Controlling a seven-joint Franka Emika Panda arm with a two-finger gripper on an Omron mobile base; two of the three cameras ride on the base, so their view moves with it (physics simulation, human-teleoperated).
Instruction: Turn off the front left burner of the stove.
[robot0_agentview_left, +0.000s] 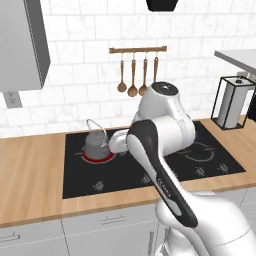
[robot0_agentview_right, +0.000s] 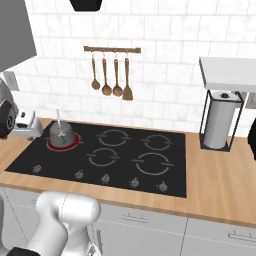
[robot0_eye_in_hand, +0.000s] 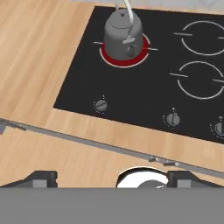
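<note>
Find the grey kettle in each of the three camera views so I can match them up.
Left base view: kettle left of centre, beside the arm.
Right base view: far left, on the stove's left side.
Hand view: top centre.
Shared landmark: the red-glowing front left burner beneath it.

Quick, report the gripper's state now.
Gripper: open, jaws spread wide and holding nothing, above the counter edge in front of the stove.

Stove (robot0_agentview_right: 100, 150): flat black glass cooktop set in a wooden counter, grey ring markings, row of small round knobs along its front edge.
Front left burner (robot0_eye_in_hand: 125, 60): glowing red ring at the stove's left end, under a grey kettle.
</note>
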